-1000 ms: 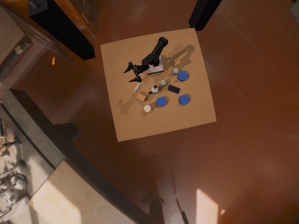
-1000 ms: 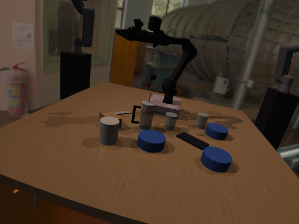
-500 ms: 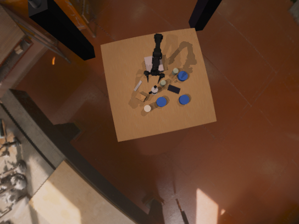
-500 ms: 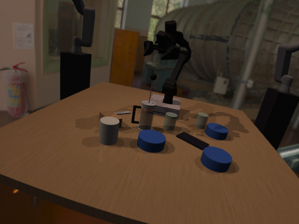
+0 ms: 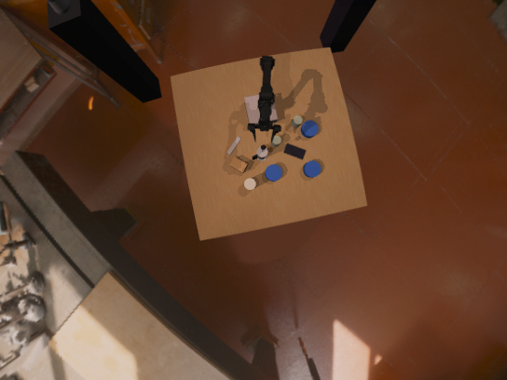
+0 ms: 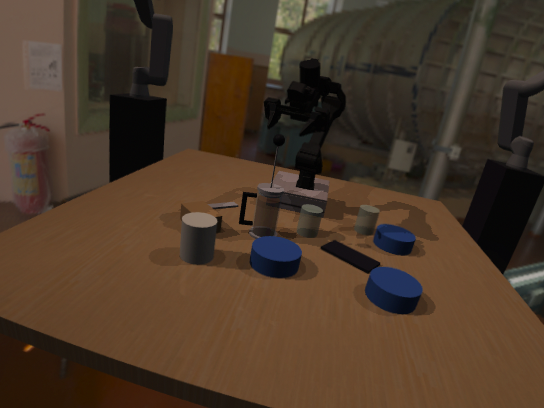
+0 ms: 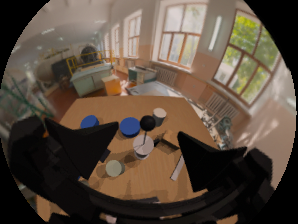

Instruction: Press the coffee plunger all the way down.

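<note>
The coffee press (image 5: 262,152) (image 6: 265,211) (image 7: 143,144) stands upright near the middle of the wooden table (image 5: 224,93) (image 6: 150,310). It has a clear glass body with a black handle on its left. Its plunger knob (image 6: 278,140) (image 7: 148,123) sits high on a thin rod, well above the lid. My gripper (image 5: 264,135) (image 6: 290,120) (image 7: 148,129) is open and empty. It hangs above and a little behind the knob, touching nothing. In the wrist view the press shows between the two fingers.
Three blue discs (image 6: 276,256) (image 6: 393,289) (image 6: 394,238), a grey cylinder (image 6: 198,237), two small pale cylinders (image 6: 310,220) (image 6: 367,219), a black slab (image 6: 350,256), a wooden block (image 6: 196,206) and a grey bar (image 6: 223,204) stand around the press. The arm's base (image 6: 320,189) is just behind it.
</note>
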Tool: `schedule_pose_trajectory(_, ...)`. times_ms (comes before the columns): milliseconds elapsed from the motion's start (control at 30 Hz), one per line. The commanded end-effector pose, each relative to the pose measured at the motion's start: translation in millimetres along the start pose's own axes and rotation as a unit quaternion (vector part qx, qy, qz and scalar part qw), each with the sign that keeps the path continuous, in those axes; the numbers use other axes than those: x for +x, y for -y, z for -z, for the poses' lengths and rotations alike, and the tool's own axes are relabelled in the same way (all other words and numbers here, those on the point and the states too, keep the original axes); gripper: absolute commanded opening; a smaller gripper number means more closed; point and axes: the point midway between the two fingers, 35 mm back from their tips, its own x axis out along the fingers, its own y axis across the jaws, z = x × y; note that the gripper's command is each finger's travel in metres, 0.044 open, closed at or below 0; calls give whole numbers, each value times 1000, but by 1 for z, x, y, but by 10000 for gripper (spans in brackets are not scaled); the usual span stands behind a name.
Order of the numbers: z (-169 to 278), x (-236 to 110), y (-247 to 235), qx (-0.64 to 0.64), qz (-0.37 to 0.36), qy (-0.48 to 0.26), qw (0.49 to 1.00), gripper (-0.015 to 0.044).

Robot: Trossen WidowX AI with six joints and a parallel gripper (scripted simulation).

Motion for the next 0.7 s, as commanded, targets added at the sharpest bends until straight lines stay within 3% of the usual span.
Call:
schedule_pose_trajectory(0,1,3,-1,-3,-3,3,1000,440)
schedule_pose_trajectory(667,1,35,-2,-3,-4,4,1000,440)
